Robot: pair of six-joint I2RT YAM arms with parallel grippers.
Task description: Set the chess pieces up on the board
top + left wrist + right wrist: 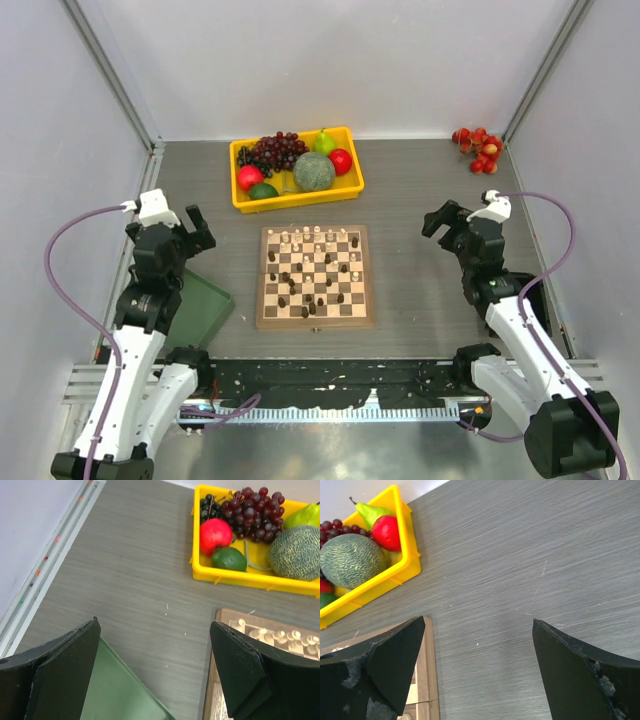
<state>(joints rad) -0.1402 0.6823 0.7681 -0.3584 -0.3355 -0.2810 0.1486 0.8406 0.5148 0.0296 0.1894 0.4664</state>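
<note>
**Desk:** What's overhead giving you?

**Me:** I see both tools spread wide, gripping nothing. The board (315, 322) lies on the table (420, 190) between them, to the right of my left tool (192, 235) and to the left of my right tool (445, 225), apart from each. The chess pieces (315, 265) stand scattered over its squares, with pale ones mostly on the far rows and dark ones through the middle. A yellow tray (300, 200) of fruit sits beyond the board, and a green tray (205, 305) lies just behind the left tool.

**Desk:** Left wrist?

**Me:** My left tool (155, 625) gapes. A corner of the board (225, 614) pokes out from under its right finger, with pale chess pieces (280, 637) on it. The yellow tray (250, 577) is ahead on that side, and the green tray (115, 690) sits beneath the left finger.

**Desk:** Right wrist?

**Me:** My right tool (479, 622) is wide too. The rim of the board (427, 680) shows by its left finger. The yellow tray (405, 555) is ahead to the left. I can't make out any pieces here.
</note>
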